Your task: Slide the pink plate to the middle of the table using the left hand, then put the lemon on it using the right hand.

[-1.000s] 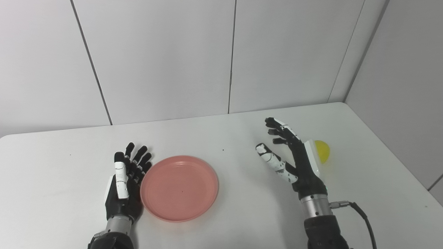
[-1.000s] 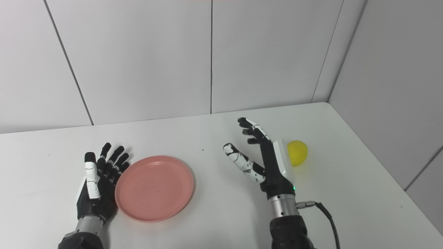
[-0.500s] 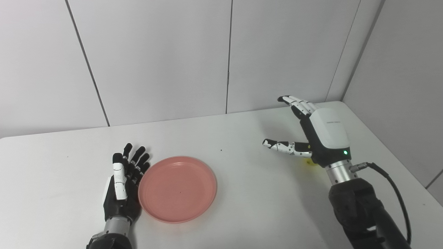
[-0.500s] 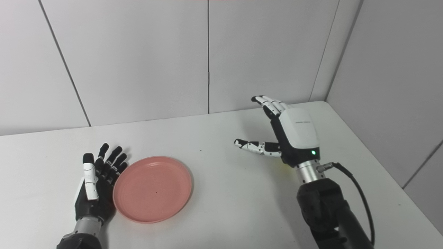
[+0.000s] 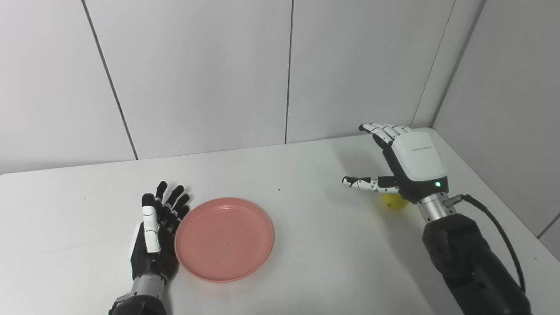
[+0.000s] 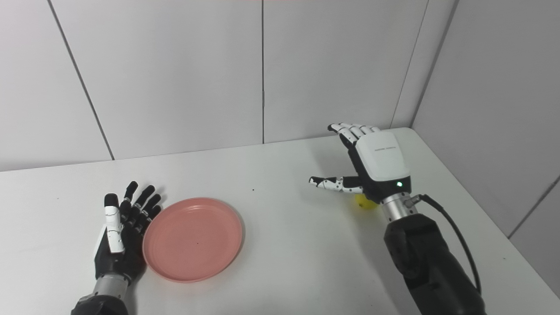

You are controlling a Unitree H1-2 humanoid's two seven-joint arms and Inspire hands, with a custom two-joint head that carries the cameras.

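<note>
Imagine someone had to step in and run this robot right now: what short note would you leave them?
Left hand: open, resting on the table against the pink plate's left rim.
Right hand: open, palm down above the lemon, holding nothing.
The plate lies empty left of the table's middle; the lemon sits on the table near the right edge.
Done: nothing I can confirm.
Left: check the plate is central enough, then grasp the lemon and set it on the plate.

Black-and-white right robot hand (image 5: 411,164), green light, silver wrist, black cable.
</note>
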